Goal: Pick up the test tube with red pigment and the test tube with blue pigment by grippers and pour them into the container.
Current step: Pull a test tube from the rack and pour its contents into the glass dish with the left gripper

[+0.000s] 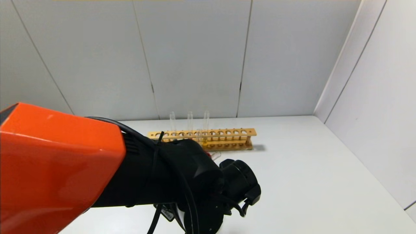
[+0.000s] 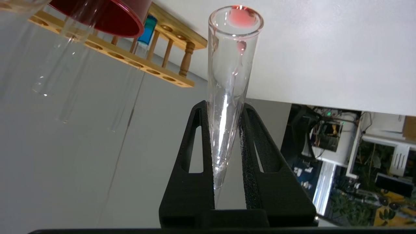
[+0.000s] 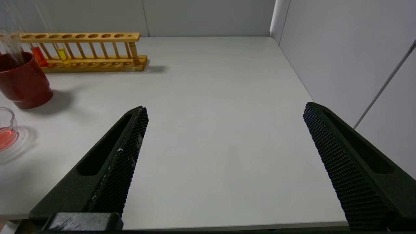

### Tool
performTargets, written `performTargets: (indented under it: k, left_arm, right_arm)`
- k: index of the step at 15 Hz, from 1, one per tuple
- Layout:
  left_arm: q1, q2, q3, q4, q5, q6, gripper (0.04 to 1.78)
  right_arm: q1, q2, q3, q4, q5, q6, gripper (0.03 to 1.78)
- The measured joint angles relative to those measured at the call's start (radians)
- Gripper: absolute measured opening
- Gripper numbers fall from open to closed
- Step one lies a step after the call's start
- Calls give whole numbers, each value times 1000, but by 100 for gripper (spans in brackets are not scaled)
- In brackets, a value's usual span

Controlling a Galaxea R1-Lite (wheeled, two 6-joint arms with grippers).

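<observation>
The left gripper (image 2: 227,136) is closed on the red tube (image 2: 232,81), which is tipped over with red drops at its mouth. The left arm (image 1: 61,162) hides most of the table. The container (image 3: 6,133), cut off at the edge, holds red liquid. The blue tube (image 2: 148,31) stands in the rack (image 2: 130,58), half hidden behind a red cup (image 2: 104,16). The right gripper (image 3: 224,162) is wide open and holds nothing.

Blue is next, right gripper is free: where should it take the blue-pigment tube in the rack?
The right gripper should take the test tube with blue pigment on the bare glass above the wooden rack's top rail, likely coming down from above: it stands upright in its hole, and the dark red cup sits close in front.
</observation>
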Motion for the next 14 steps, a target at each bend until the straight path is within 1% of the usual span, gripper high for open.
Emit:
performTargets:
  k: [2,5,9,10,14]
  left_arm:
    - [-1,12,-23,27,7,0,30]
    - [-2,28,-81,107,19,0,30]
    - [-3,37,-171,304,50,-6,30]
    - [-4,39,-184,329,53,-6,30]
    - [-4,47,-199,321,53,-13,30]
  right_arm:
    - [0,0,0,0,0,0,174]
    - [0,0,0,0,0,0,174]
    - [0,0,0,0,0,0,174]
    - [1,0,0,0,1,0,174]
    - [0,0,0,0,0,0,174]
